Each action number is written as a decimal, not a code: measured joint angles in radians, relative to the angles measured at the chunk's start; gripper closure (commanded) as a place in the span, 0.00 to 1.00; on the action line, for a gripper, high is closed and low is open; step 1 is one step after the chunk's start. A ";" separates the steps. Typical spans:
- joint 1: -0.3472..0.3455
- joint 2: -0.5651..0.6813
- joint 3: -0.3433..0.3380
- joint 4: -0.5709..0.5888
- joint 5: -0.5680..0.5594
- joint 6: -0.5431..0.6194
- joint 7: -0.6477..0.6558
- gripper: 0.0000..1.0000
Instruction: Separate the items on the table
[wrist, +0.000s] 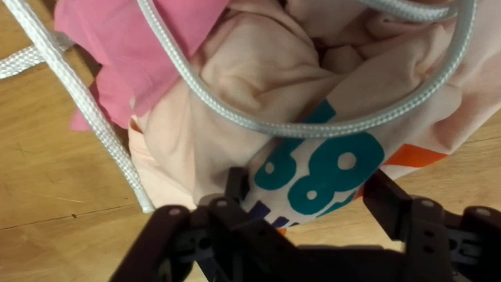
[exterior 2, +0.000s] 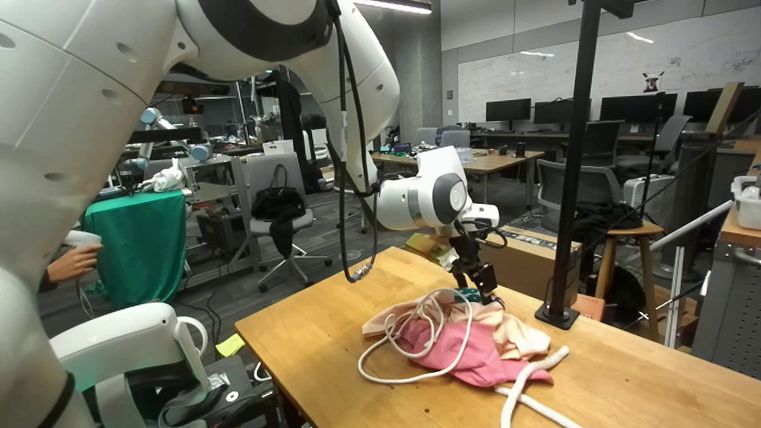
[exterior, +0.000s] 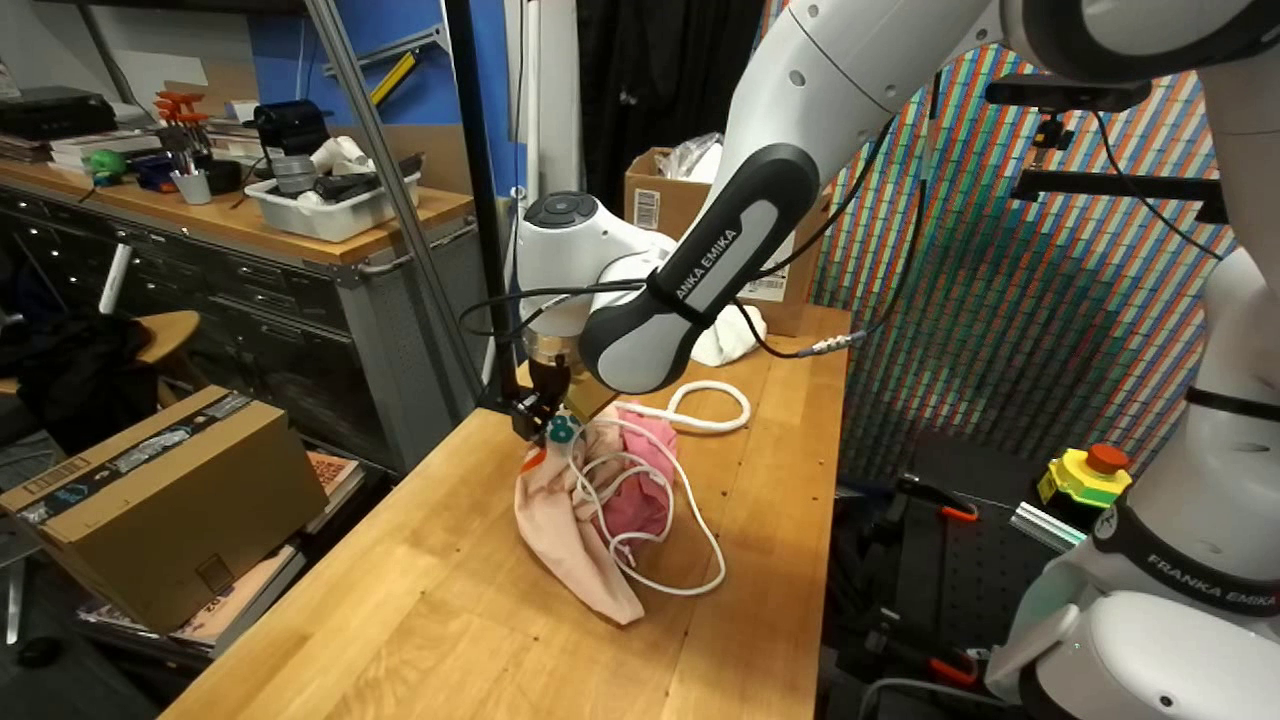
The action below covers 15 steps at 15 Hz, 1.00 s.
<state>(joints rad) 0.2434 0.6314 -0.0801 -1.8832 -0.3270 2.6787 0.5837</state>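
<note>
Wrist view: one pale printed cloth (wrist: 254, 62), crumpled on the surface (wrist: 51, 168); one pink cloth (wrist: 125, 66) against it at 10 o'clock. One broad white cord (wrist: 84, 100) runs straight from 11 to 5 o'clock; one thin white cord (wrist: 309, 130) lies across the pale printed cloth, its bend pointing to 6. One pincer (wrist: 305, 182): at 5 o'clock, jaws well apart; a printed fold lies unpinched between the fingertips; contact cannot be told.

In an exterior view: the pale printed cloth's long axis runs 11 to 5 o'clock, tapered end pointing to 5, pincer aimed downward at the opposite end. Pink cloth sits at its 2 o'clock side. One whitish bundle (exterior: 722, 345) lies farther off at 1 o'clock, near a brown cardboard box (exterior: 680, 206).

In an exterior view: pale printed cloth lies 9 to 3 o'clock; pink cloth lies in front, corner pointing to 4. Broad white cord lies at 5, free end pointing to 1.
</note>
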 measured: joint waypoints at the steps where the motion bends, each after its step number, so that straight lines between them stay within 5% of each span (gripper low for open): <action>1: 0.001 0.002 -0.003 0.003 0.003 -0.001 -0.004 0.56; 6: 0.006 0.002 -0.007 0.009 0.031 -0.020 -0.024 0.92; 9: 0.011 -0.002 -0.005 0.011 0.049 -0.056 -0.046 1.00; 15: 0.045 -0.035 -0.002 0.006 0.056 -0.075 -0.055 0.94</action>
<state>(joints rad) 0.2883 0.5959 -0.0821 -1.8775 -0.2707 2.6037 0.5282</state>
